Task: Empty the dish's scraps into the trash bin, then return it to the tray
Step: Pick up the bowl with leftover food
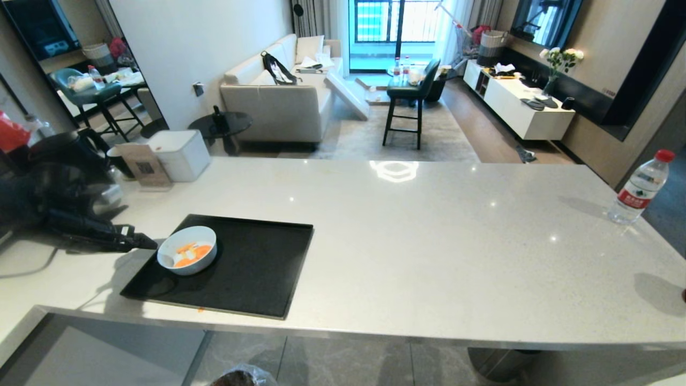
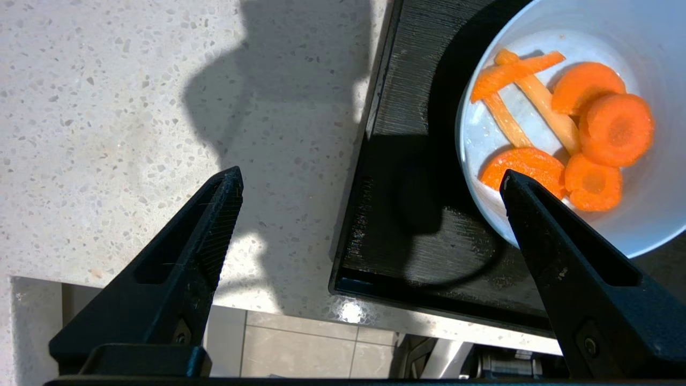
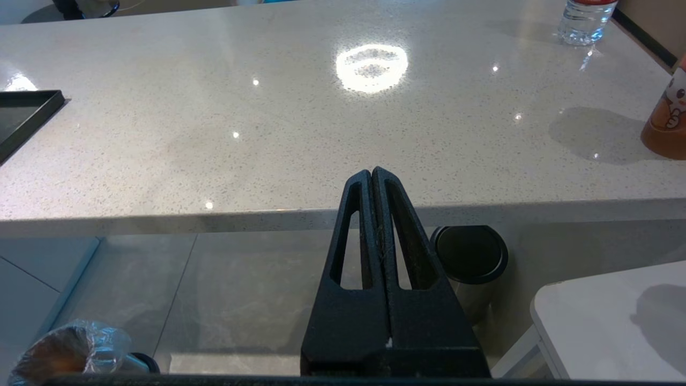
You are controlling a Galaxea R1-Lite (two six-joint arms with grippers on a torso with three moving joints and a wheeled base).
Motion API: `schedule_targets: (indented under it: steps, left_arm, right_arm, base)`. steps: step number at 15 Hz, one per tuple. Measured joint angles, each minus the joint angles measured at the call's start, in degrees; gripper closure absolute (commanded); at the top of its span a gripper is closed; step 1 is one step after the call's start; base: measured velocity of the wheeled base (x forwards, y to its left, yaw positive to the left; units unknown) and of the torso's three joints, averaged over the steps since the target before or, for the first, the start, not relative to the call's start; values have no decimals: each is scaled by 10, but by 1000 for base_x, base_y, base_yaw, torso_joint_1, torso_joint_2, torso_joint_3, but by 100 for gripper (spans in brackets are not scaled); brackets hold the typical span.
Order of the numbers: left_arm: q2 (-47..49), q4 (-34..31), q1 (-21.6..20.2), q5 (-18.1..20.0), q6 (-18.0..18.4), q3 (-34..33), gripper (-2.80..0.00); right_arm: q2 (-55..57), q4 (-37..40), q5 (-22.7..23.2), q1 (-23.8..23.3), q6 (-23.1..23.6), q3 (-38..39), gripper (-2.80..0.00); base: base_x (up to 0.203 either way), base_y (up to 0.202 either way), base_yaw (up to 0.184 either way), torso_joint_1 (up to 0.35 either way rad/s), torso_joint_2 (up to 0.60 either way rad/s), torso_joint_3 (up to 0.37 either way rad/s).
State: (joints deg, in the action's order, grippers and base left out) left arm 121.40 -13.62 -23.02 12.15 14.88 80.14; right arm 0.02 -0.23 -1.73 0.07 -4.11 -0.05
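Dish (image 1: 187, 250) at tray (image 1: 257, 279) left edge, L gripper (image 2: 370, 185) wide

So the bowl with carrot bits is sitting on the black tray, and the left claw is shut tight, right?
Not quite. The left claw is wide open, as the left wrist view shows, with one finger over the bowl. The bowl with carrot bits does sit on the black tray.

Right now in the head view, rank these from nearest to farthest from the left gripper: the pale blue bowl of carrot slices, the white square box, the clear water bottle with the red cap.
1. The pale blue bowl, on the black tray, just beside the open left gripper.
2. The white square box, at the counter's far left.
3. The clear water bottle, at the counter's right end.
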Motion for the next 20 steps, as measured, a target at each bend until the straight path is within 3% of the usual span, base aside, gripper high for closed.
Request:
schedule_targets:
  steps: [16, 17, 20]
  left_arm:
    - [57, 55, 47, -22, 3, -4, -280]
    - [59, 60, 53, -22, 4, -4, 0]
    - [62, 65, 56, -24, 4, -5, 0]
  right_arm:
    - [0, 0, 0, 0, 0, 0, 0]
    - [0, 0, 0, 0, 0, 0, 0]
    - [0, 0, 0, 0, 0, 0, 0]
  base:
    - [0, 0, 0, 0, 0, 0]
    - [0, 0, 0, 0, 0, 0]
    - [0, 0, 0, 0, 0, 0]
